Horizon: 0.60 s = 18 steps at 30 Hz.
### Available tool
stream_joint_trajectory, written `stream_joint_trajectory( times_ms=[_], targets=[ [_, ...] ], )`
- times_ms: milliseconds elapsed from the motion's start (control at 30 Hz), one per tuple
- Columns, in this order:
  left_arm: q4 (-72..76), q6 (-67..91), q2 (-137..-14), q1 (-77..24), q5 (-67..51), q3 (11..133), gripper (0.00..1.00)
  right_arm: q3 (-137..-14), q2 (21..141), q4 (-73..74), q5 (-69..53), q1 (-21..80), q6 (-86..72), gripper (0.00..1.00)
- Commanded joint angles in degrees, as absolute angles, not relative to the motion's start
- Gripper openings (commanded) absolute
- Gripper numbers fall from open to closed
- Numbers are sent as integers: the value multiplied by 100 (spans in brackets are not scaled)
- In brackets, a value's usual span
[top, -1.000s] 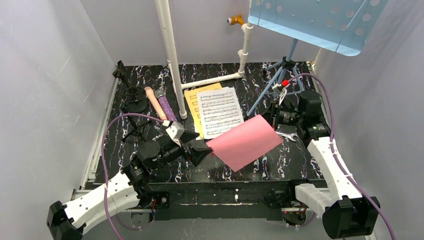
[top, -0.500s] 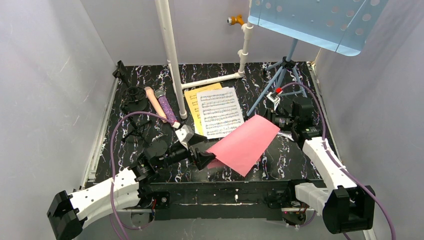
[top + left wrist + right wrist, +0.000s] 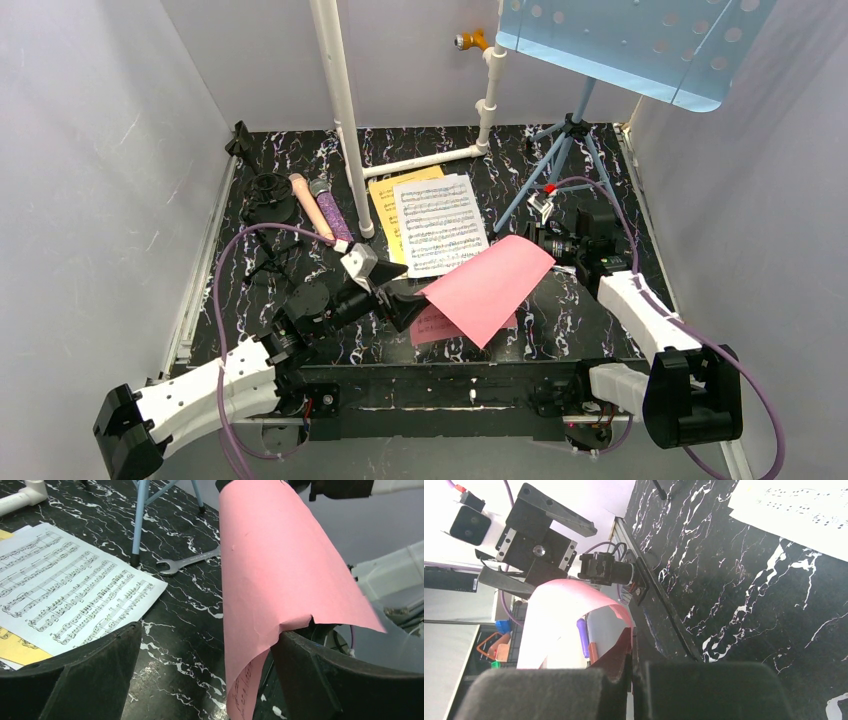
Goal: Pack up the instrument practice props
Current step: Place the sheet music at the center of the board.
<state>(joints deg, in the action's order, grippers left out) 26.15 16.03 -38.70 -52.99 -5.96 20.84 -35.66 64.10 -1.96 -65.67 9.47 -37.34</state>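
Centre of the top view: the curled pink page (image 3: 487, 285) now sits slightly left of its earlier place. The right gripper (image 3: 547, 243) stays clamped on its upper-right corner. The left gripper (image 3: 398, 300), jaws wide, brackets its lower-left edge.

The light-blue music rack (image 3: 630, 45) runs off the top view's upper edge.

Pink sheet (image 3: 490, 285) has shifted left & toward the near edge, carried by right hand (image 3: 548, 240), which pulled in away from the far-right corner. Right arm now more upright, shoulder swung inward. Sheet's low edge sags more by left hand (image 3: 402, 303); a flap w/ printed music now shows near the table (image 3: 560, 330).
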Motion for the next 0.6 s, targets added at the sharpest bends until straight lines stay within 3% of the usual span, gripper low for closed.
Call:
stream_joint_trajectory(
  times_ms=[0, 367, 567],
  targets=[
    [2850, 2025, -3937, -5318, -80, 2315, 98, -3467, 6462, -534, -6540, 1016, -3788, 1],
    [2856, 2765, -4613, -5317, 342, 2742, 97, -3416, 6538, -572, -6506, 1105, -3730, 1],
    [2849, 2773, -4430, -5317, 575, 2714, 88, -3457, 6583, -545, -6495, 1107, -3667, 1]
  ],
)
